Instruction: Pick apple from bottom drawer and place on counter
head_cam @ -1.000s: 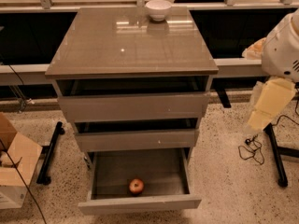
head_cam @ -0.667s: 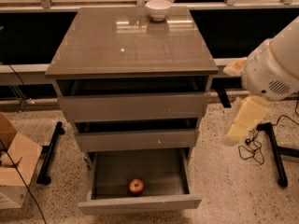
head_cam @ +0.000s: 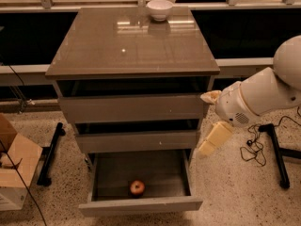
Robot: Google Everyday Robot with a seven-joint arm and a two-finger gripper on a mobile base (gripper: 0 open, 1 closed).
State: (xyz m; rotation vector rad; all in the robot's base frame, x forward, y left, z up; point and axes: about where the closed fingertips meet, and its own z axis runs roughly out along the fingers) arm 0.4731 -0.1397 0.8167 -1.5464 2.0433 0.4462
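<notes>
Your gripper (head_cam: 214, 138) hangs just right of the cabinet, level with the middle drawer (head_cam: 136, 140). It is open, and the arm behind it runs off the right edge. The apple (head_cam: 137, 187) lies in the pulled-out bottom drawer (head_cam: 141, 205), near its front wall. The glossy counter (head_cam: 131, 46) carries a white bowl (head_cam: 160, 8) at its back edge. A cardboard box (head_cam: 14, 166), cut off at left, sits on the speckled floor (head_cam: 235, 192).

Dim; glare on counter (head_cam: 131, 51); claw (head_cam: 209, 144) at mid-rt
</notes>
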